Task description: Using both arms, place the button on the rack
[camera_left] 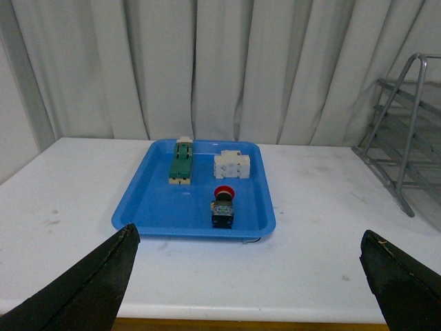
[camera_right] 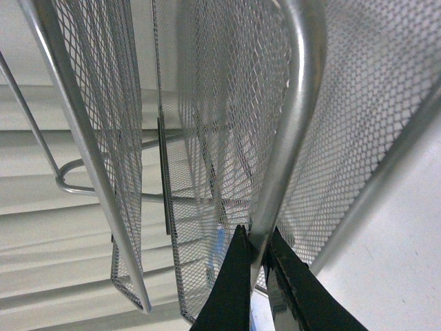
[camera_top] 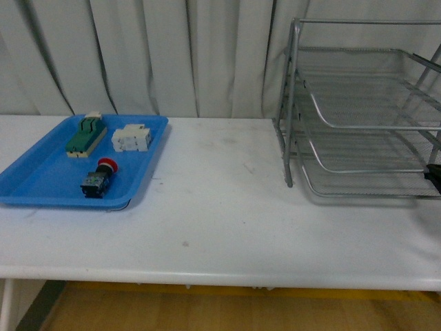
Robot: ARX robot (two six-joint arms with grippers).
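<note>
The rack [camera_top: 358, 124] is cut off at the right, one frame tube pinched in the right gripper [camera_right: 257, 234], while the button [camera_top: 98, 179] lies in the blue tray [camera_top: 34, 181], ahead of the wide-spread left gripper [camera_left: 248, 236].
</note>
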